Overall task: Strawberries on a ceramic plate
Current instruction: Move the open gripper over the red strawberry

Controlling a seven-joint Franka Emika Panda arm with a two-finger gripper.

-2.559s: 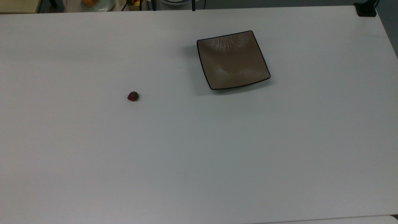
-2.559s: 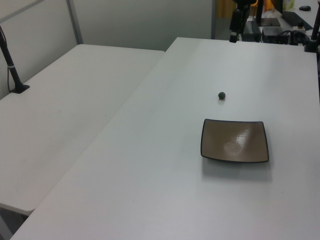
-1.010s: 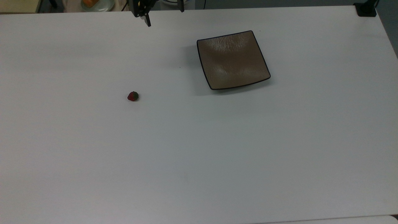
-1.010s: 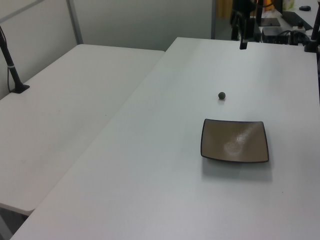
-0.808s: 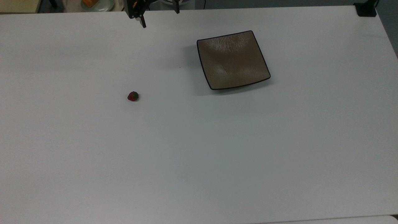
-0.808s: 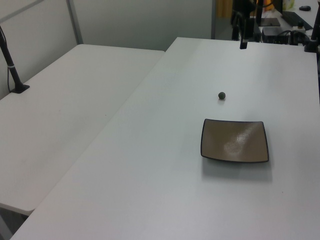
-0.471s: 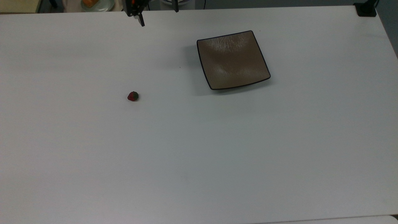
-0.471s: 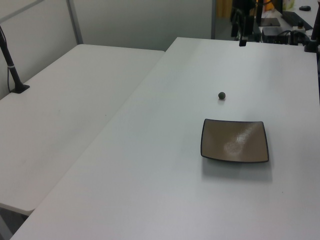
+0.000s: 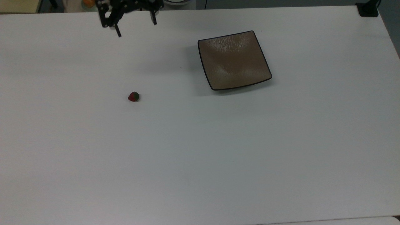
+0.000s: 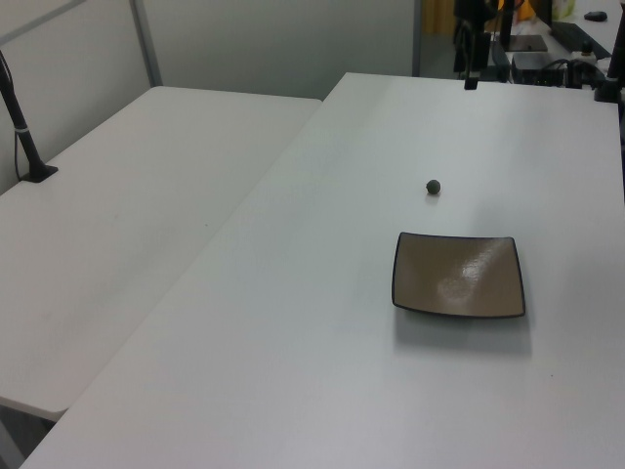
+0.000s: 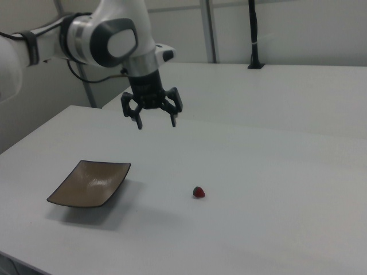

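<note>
With the gripper [image 11: 156,122] spread wide and empty, high in the right view's upper left, it should centre over the strawberry [image 11: 198,192] at lower middle, well apart from the ceramic plate [image 11: 89,184], then descend straight

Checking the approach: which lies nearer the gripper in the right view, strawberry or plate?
The strawberry: it lies below and right of the open gripper; the ceramic plate sits further left.
</note>
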